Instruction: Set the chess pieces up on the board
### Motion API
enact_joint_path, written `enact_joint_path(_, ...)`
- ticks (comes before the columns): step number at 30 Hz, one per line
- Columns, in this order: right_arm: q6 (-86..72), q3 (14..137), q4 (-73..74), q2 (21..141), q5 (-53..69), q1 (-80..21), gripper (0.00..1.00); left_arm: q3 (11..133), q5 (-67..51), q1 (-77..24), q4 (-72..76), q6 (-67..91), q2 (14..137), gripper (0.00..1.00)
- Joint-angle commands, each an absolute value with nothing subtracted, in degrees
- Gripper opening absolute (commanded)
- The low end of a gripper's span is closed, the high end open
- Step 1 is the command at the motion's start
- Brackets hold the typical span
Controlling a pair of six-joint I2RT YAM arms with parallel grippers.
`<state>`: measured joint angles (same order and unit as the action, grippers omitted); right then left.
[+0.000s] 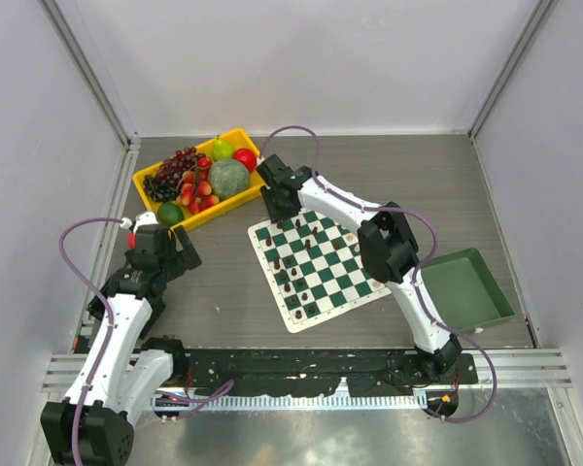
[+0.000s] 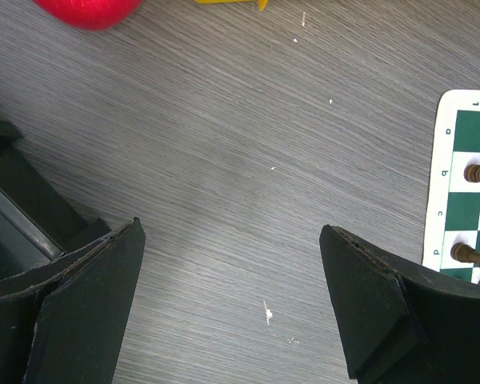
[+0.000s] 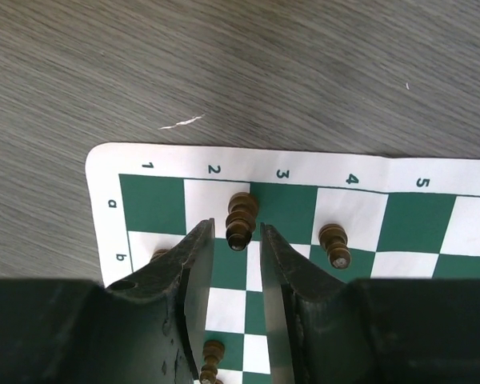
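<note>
The green and white board point(image 1: 316, 262) lies in the middle of the table with several dark chess pieces point(image 1: 277, 264) standing on it. My right gripper point(image 1: 270, 212) hovers over the board's far left corner. In the right wrist view the right gripper point(image 3: 238, 236) has its jaws narrowly apart. A dark brown piece point(image 3: 242, 220) stands between the fingertips on the line between columns 2 and 3, with a thin gap on each side. Another dark piece point(image 3: 334, 244) stands to its right. My left gripper point(image 2: 232, 240) is open and empty over bare table, left of the board point(image 2: 456, 200).
A yellow bin point(image 1: 235, 197) full of fruit stands at the back left, just beyond the left gripper. A plain green tray point(image 1: 463, 288) sits right of the board. A red fruit point(image 2: 88, 8) shows at the top of the left wrist view.
</note>
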<state>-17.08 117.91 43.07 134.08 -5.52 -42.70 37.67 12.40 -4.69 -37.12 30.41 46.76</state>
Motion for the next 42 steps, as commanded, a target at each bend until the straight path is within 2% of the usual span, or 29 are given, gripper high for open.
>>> enact_joint_path(1,-16.17,121.11,44.21,134.56,-7.12,-43.24,0.35,38.06,12.92,-4.39,-36.65,29.80,46.41,0.99)
enact_joint_path(5,-15.91,121.29,44.30,134.82,-6.94,-43.33,0.31,38.14,12.83,-4.39,-36.47,29.88,46.49,0.99)
enact_joint_path(12,-15.03,120.59,43.68,132.72,-7.03,-43.59,0.16,38.23,12.74,-4.40,-36.56,30.06,46.58,0.99)
enact_joint_path(27,-15.99,105.13,39.55,118.83,-7.30,-47.28,0.15,37.88,12.83,-4.39,-36.56,30.32,45.97,0.99)
enact_joint_path(42,-17.23,102.92,39.46,120.32,-5.71,-50.36,0.16,37.70,13.01,-4.39,-36.74,30.41,45.44,0.99)
